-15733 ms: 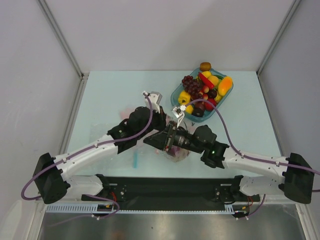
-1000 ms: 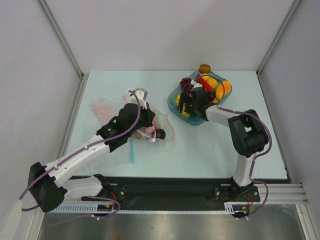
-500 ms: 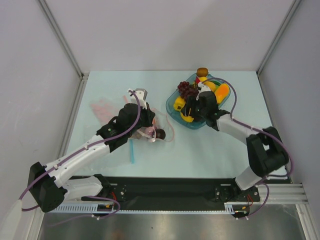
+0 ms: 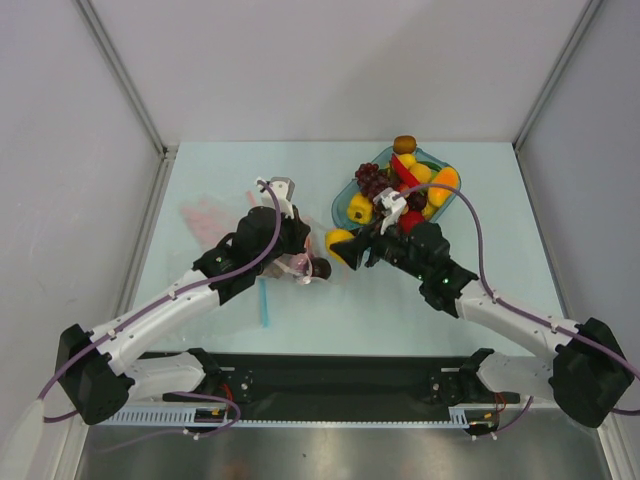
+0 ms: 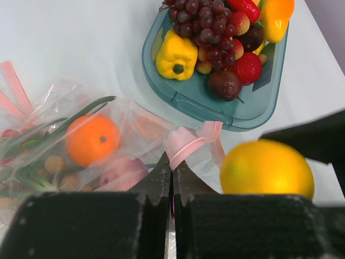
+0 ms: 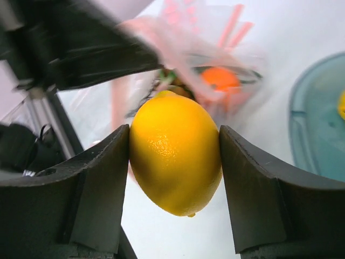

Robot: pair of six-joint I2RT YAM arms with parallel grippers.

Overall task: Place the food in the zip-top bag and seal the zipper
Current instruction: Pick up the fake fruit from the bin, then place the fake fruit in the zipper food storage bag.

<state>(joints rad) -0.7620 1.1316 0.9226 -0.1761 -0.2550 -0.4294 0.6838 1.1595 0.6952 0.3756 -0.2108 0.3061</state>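
The clear zip-top bag (image 5: 59, 135) lies left of centre with an orange (image 5: 91, 139), a green stalk (image 5: 81, 110) and other food inside. My left gripper (image 5: 172, 162) is shut on the pink zipper (image 5: 186, 143) at the bag's mouth, holding it raised; from above this gripper (image 4: 302, 262) sits at the bag's right end. My right gripper (image 6: 173, 135) is shut on a yellow lemon (image 6: 175, 162). From above, the lemon (image 4: 340, 243) hangs just right of the bag mouth, between bag and tray.
A teal tray (image 4: 343, 206) at the back right holds grapes (image 4: 372, 178), a yellow pepper (image 5: 176, 54), strawberries and other toy food. A light-blue strip (image 4: 264, 300) lies on the table in front of the bag. Grey walls enclose the table.
My right arm has lifted the lemon out of the tray and swung it left to the bag's mouth. My left gripper keeps its hold on the zipper.
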